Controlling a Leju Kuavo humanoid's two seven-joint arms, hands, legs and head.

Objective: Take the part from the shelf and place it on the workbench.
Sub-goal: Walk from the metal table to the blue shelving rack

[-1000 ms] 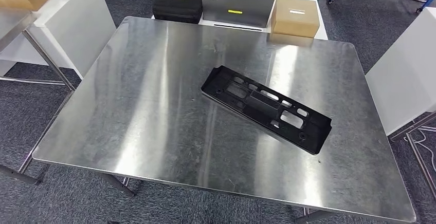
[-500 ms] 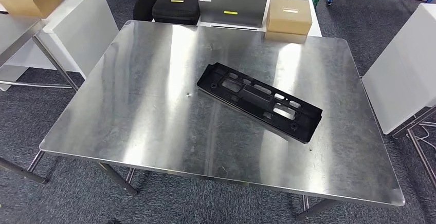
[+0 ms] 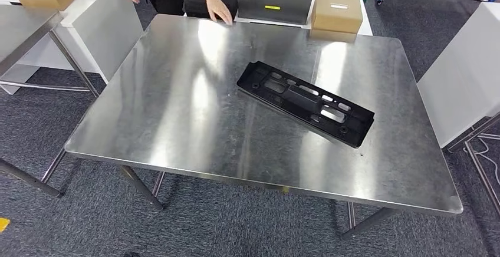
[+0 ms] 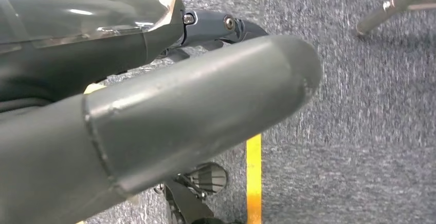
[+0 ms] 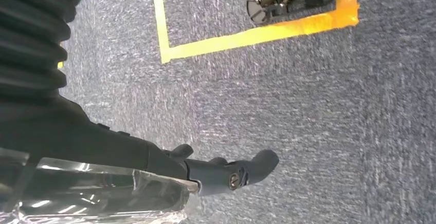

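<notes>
The part (image 3: 305, 102), a long black plastic panel with several cut-outs, lies flat and slantwise on the steel workbench (image 3: 177, 109), right of its middle. Nothing touches it. My left hand (image 4: 169, 106) hangs over the grey carpet, thick thumb stretched out, with nothing in it. My right hand (image 5: 154, 167) also hangs over the carpet, its dark fingers held out straight and empty.
A person stands at the bench's far edge with a hand (image 3: 221, 14) on it. Behind the bench are a grey panel (image 3: 274, 0) and a cardboard box (image 3: 336, 12). White tables flank it on the left (image 3: 112, 21) and right (image 3: 466, 74).
The whole picture has shifted, so the camera moved; the bench now shows from farther back. A person has come in at the far side and reached toward the bench's edge.
</notes>
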